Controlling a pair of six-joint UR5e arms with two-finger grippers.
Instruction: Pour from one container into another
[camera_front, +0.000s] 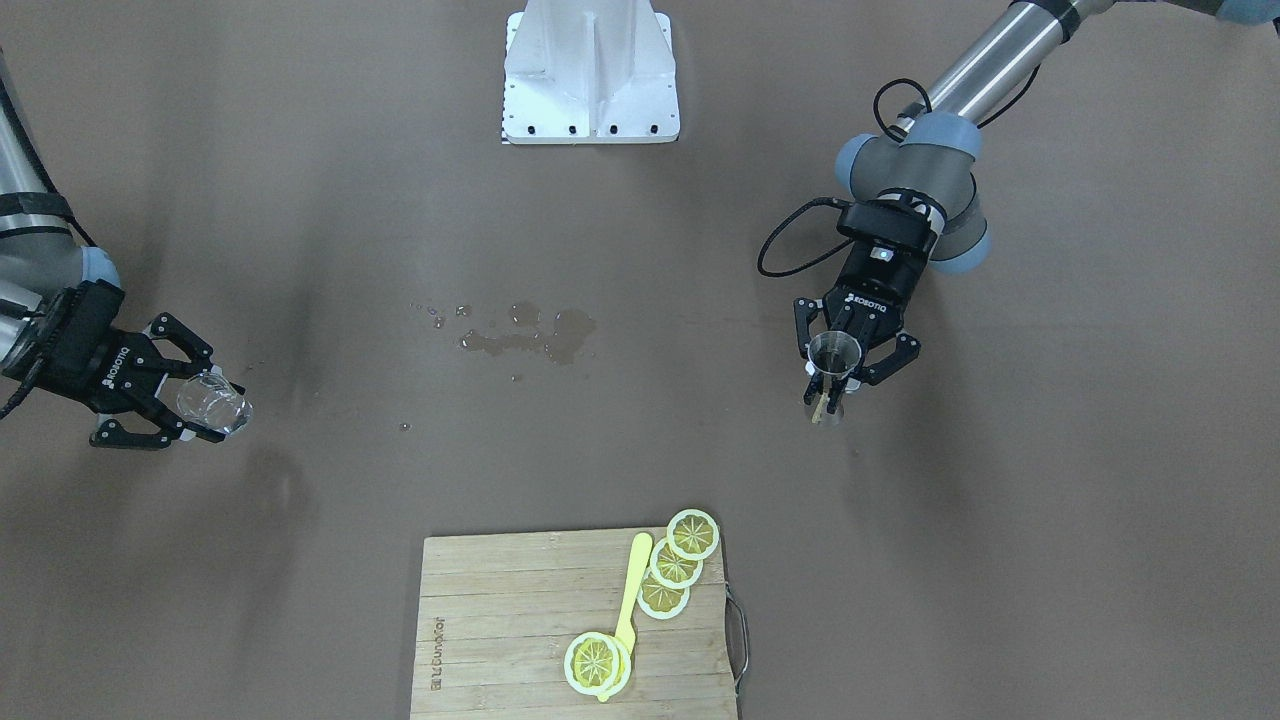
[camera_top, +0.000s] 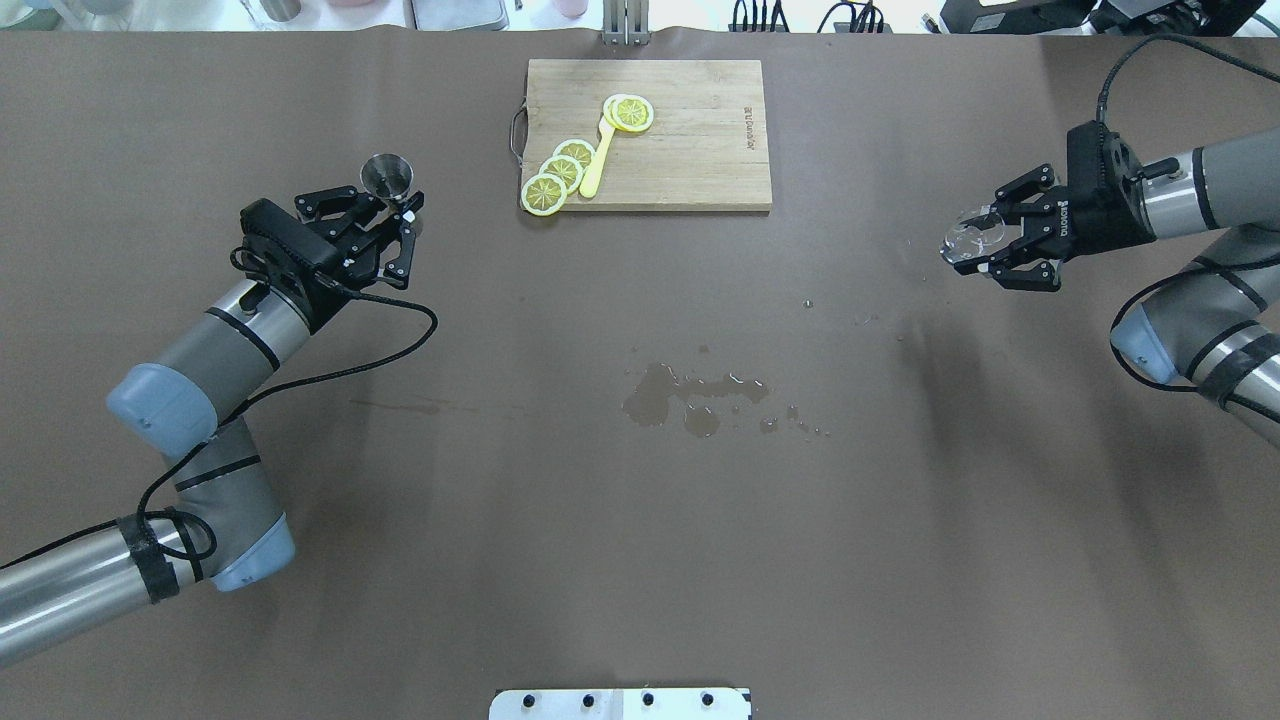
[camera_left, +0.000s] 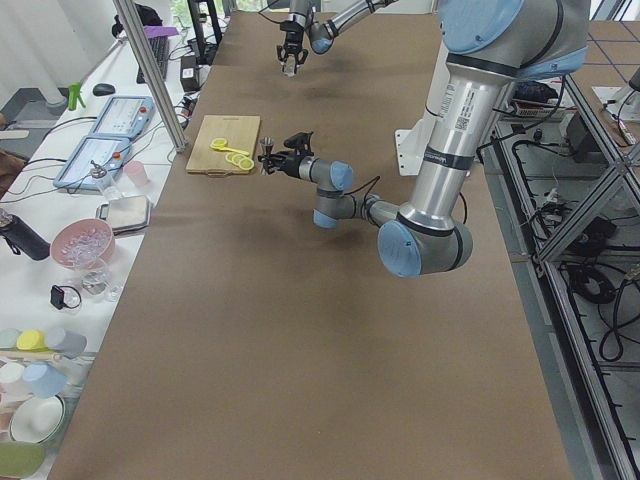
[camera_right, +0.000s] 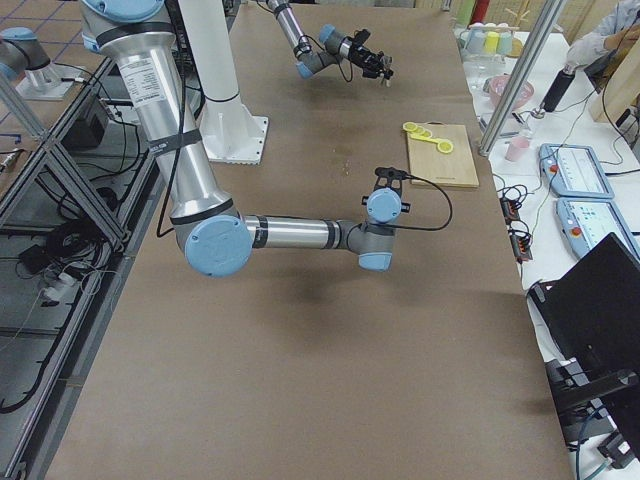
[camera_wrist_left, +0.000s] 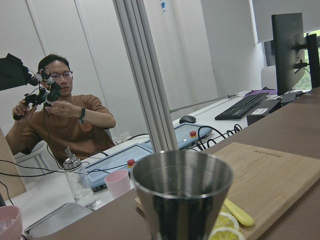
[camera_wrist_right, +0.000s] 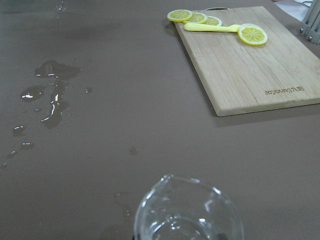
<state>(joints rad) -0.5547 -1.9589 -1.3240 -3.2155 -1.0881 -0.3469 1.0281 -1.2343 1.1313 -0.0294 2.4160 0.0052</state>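
Closest under the right wrist lens, grips a small clear round glass cup (camera_wrist_right: 187, 212): right gripper (camera_front: 203, 405) closed partway onto its wall, cup tilted and apparently off the brown table (camera_top: 600, 600). Cannot tell what remains inside. Holds the small silvery hourglass steel jigger (camera_wrist_left: 182, 195) upright, cone mouth up, in the left gripper (camera_top: 390, 205), clamped below the cone. Sits well apart from the cup, across about half the table width, so likely calls for both arms drawing inward. Leaves open room at centre, save a wet spill (camera_top: 690, 395). Keeps the wooden cutting board (camera_top: 690, 150) with lemon slices (camera_top: 560, 175) by the far edge.
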